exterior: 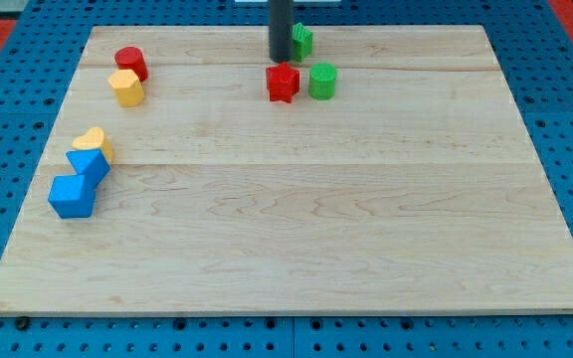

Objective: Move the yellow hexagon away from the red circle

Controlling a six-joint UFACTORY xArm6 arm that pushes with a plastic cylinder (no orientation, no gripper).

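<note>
The yellow hexagon (126, 88) lies near the board's upper left, touching the red circle (131, 63) just above it. My tip (280, 58) is at the view's top centre, far to the right of both. It stands just above the red star-like block (283, 82) and beside a green block (301, 41) that the rod partly hides.
A green cylinder (322, 81) sits right of the red star block. At the left edge a yellow heart-like block (93, 142) touches two blue blocks (89, 164) (72, 196). The wooden board (296, 219) lies on a blue pegboard (8, 119).
</note>
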